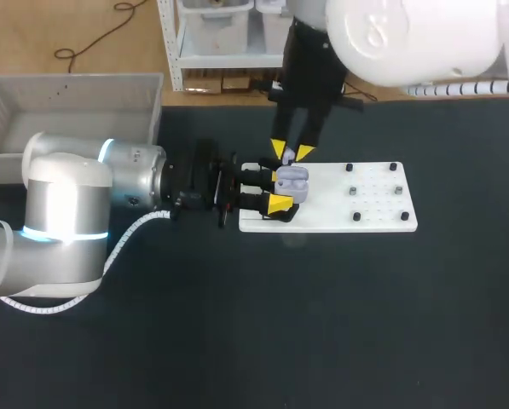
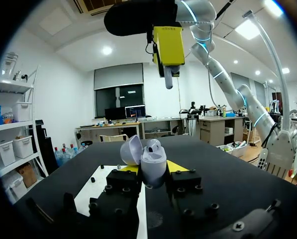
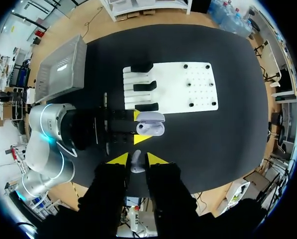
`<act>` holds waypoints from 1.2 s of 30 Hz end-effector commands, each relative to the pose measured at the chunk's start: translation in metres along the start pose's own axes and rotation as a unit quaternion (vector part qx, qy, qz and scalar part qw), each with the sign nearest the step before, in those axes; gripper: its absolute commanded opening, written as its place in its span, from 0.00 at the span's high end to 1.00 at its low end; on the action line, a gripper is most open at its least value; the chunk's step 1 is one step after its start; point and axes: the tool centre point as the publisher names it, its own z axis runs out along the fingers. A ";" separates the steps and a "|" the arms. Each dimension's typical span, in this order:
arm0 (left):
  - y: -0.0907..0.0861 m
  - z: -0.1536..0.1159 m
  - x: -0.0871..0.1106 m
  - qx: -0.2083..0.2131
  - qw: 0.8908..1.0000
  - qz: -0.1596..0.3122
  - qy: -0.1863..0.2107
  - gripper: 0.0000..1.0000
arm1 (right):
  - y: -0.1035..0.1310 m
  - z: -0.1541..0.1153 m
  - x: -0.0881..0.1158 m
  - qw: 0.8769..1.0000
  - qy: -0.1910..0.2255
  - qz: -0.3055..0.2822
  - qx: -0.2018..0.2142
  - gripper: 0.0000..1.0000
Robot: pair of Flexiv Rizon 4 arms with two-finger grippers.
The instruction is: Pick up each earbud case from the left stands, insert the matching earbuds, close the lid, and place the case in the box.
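Observation:
A pale lilac earbud case (image 1: 294, 181) with its lid up sits between the yellow tips of my left gripper (image 1: 281, 189), which is shut on it over the left end of the white board (image 1: 369, 209). In the left wrist view the open case (image 2: 153, 162) has one earbud (image 2: 153, 146) seated in it. Straight above the case hangs my right gripper (image 1: 292, 153), shut on a white earbud (image 2: 168, 79). The right wrist view looks down past that earbud (image 3: 137, 162) between its own tips (image 3: 137, 159) onto the case (image 3: 152, 124).
Three black stands (image 3: 145, 87) line the board's left end, and small pegs (image 1: 354, 191) dot its right part. A grey box (image 1: 66, 79) stands at the back left, behind my left arm.

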 end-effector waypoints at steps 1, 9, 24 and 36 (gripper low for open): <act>0.000 0.000 0.000 -0.001 1.000 0.000 0.001 1.00 | -0.001 0.000 0.000 1.000 0.000 0.000 -0.001 1.00; 0.000 0.000 0.000 -0.001 1.000 0.000 0.001 1.00 | 0.004 -0.001 -0.004 0.998 0.000 -0.058 0.039 1.00; 0.000 0.000 0.000 -0.001 1.000 0.000 0.001 1.00 | -0.004 0.015 -0.010 0.965 0.033 -0.257 0.043 1.00; 0.000 0.000 0.000 -0.001 1.000 0.000 0.001 1.00 | -0.004 0.015 -0.010 0.965 0.033 -0.257 0.043 1.00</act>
